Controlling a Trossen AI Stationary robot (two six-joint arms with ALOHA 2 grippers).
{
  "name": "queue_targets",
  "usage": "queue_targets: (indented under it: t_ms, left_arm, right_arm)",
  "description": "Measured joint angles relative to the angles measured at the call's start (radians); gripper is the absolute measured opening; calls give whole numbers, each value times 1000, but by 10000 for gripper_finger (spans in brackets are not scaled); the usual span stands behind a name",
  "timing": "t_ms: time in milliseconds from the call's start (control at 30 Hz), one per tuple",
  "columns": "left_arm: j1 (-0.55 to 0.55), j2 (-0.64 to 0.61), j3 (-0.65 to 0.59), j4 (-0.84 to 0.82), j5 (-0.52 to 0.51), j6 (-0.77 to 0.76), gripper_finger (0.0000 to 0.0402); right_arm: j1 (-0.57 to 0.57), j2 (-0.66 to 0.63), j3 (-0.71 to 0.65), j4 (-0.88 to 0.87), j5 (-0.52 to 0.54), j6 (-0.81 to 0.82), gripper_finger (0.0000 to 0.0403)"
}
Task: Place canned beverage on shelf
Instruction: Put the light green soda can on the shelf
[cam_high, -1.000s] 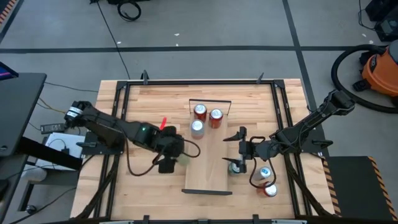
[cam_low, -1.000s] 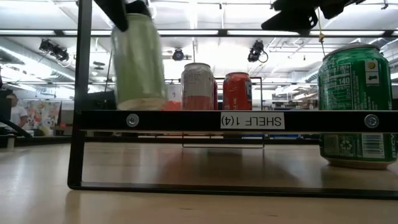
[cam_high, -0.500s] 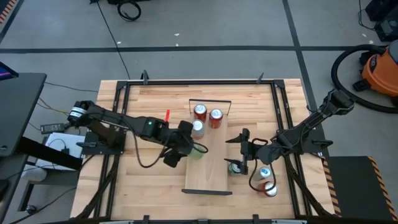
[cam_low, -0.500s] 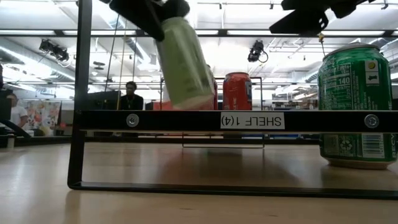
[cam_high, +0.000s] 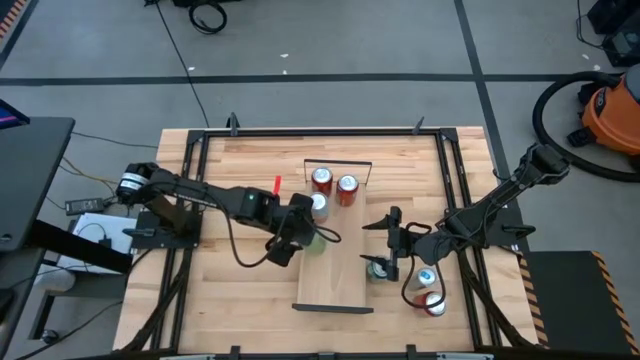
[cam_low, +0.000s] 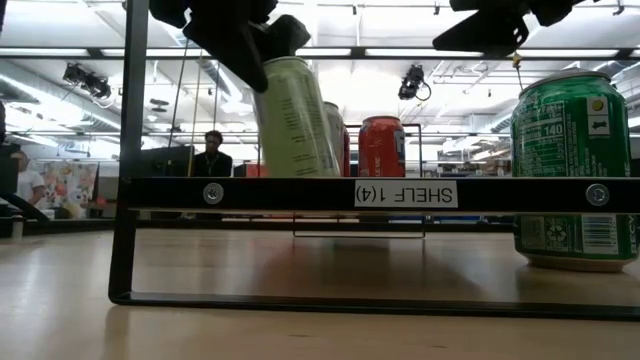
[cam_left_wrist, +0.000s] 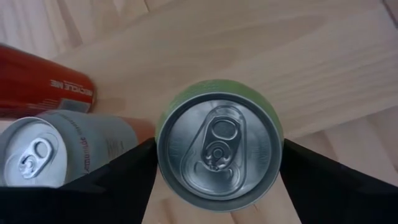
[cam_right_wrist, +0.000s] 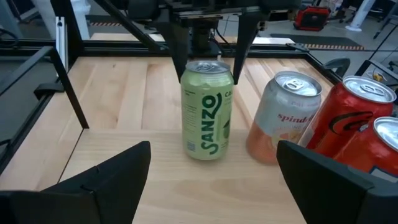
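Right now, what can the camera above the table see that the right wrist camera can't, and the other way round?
Only the high view shows the orange vacuum on the floor and three cans off the long light-wood shelf. Only the right wrist view shows the SANZO lettering. Both show the pale green can in the left gripper.

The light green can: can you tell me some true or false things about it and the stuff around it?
1. The left end effector has its fingers on either side of the light green can. True.
2. The light green can lies on its side. False: it stands on the shelf.
3. A silver can stands beside it. True.
4. The right end effector holds a red can. False: it is open and holds nothing.
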Motion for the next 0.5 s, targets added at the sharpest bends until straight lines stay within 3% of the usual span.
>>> queue_targets:
  t_ms: [300, 500]
  left_arm:
    - [-13, 2, 0, 5, -100, 13, 379]
    - [-33, 2, 0, 6, -134, 19, 386]
  right_arm:
    - [0, 0, 0, 0, 0, -18, 360]
    - [-1, 0, 0, 0, 0, -34, 360]
